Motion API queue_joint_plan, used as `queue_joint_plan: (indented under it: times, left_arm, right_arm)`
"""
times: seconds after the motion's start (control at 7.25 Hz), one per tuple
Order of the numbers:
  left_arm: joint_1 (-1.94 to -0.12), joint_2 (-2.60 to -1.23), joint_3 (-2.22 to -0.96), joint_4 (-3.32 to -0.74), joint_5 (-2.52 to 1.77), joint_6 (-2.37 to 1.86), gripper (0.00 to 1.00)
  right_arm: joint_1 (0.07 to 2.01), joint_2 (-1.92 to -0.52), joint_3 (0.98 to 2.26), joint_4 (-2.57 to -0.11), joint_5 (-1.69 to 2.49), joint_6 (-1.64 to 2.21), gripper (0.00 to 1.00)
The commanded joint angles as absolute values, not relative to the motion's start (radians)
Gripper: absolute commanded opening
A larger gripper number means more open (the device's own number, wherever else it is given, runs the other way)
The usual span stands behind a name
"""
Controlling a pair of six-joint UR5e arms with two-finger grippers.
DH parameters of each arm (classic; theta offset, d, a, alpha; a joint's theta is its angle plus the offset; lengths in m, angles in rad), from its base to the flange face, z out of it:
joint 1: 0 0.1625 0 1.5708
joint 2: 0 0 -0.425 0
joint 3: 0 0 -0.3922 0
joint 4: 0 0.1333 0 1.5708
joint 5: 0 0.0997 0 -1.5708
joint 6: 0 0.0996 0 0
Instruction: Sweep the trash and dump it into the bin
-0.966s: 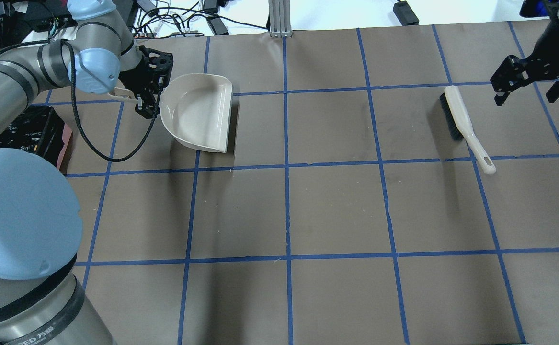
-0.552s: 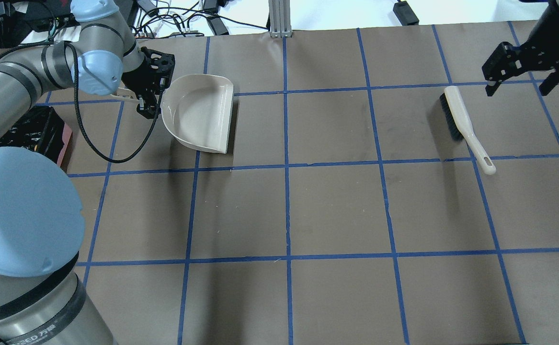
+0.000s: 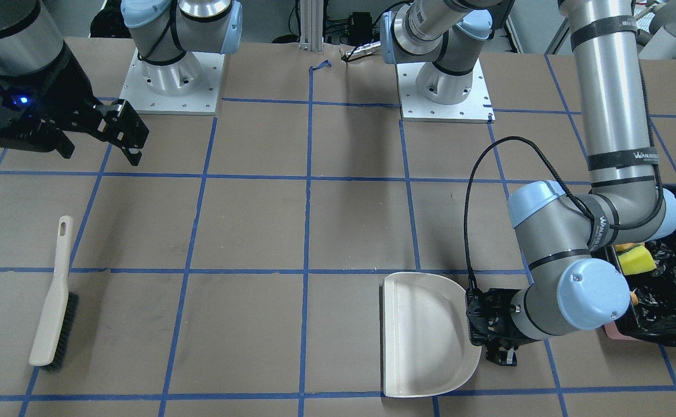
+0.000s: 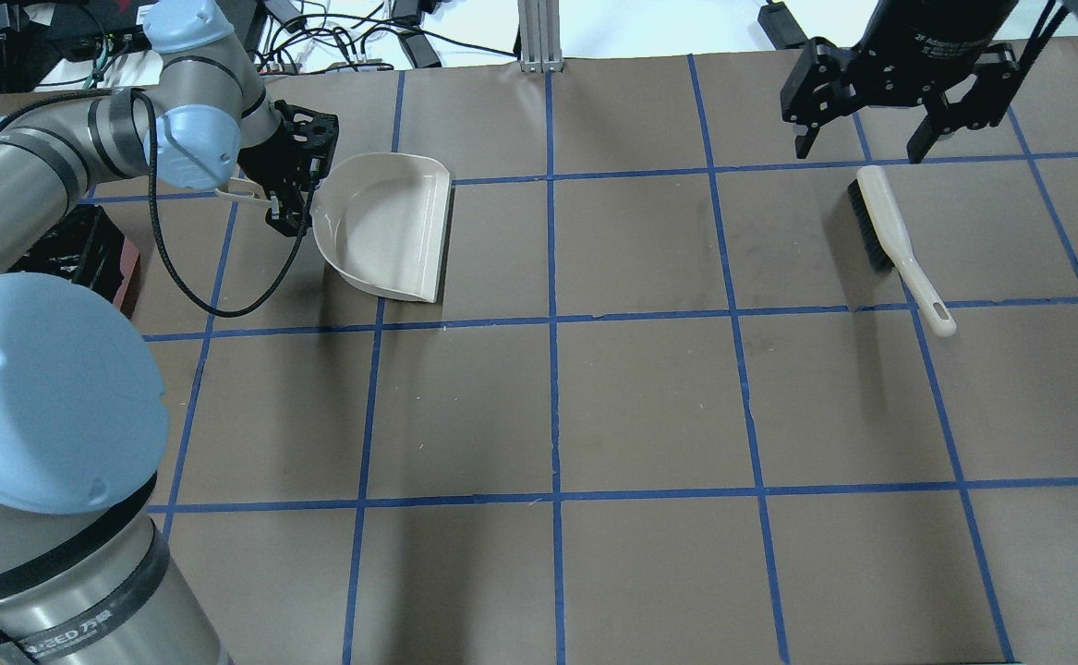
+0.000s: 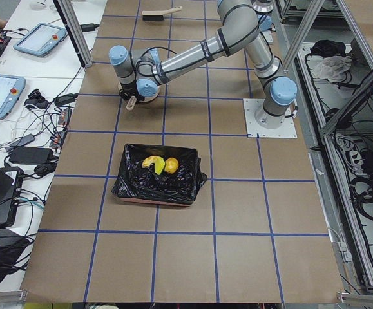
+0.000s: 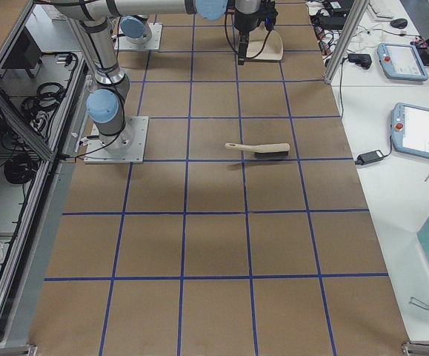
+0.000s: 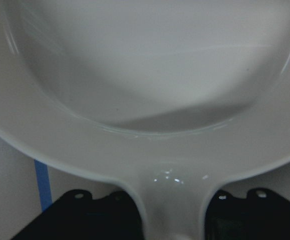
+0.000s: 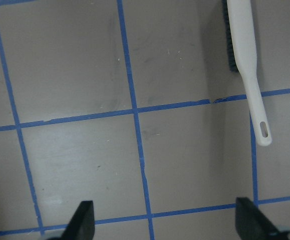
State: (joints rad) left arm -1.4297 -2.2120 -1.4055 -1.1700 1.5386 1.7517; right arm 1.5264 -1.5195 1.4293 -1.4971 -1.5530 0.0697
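Near the bin (image 3: 616, 333), left end effector (image 4: 272, 199) pinches dustpan (image 4: 386, 226) handle; right end effector (image 4: 857, 150) spread wide

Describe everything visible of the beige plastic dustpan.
The beige plastic dustpan is a smooth, glossy, shallow scoop: rounded raised back wall, straight open front edge, short handle. It is empty and is held just above the brown blue-taped table, mouth facing the table's middle. The left tool grips its handle; nothing else touches it.
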Motion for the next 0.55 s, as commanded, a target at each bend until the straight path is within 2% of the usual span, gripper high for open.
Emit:
queue_joint_plan:
  times: [0.0, 0.14, 0.41]
  left_arm:
    - [-1.430, -2.214, -1.405, -1.169, 1.539, 1.750, 0.84]
    - [-1.430, -2.214, -1.405, -1.169, 1.539, 1.750, 0.94]
    - [-1.439, -2.171, -1.402, -1.170, 1.543, 1.749, 0.95]
  right_arm:
    - [1.539, -1.545, 1.437, -1.500, -1.529, 0.068, 1.00]
    - [1.539, -1.546, 1.440, -1.511, -1.529, 0.058, 1.00]
    - [1.539, -1.549, 1.482, -1.572, -1.551, 0.069, 1.00]
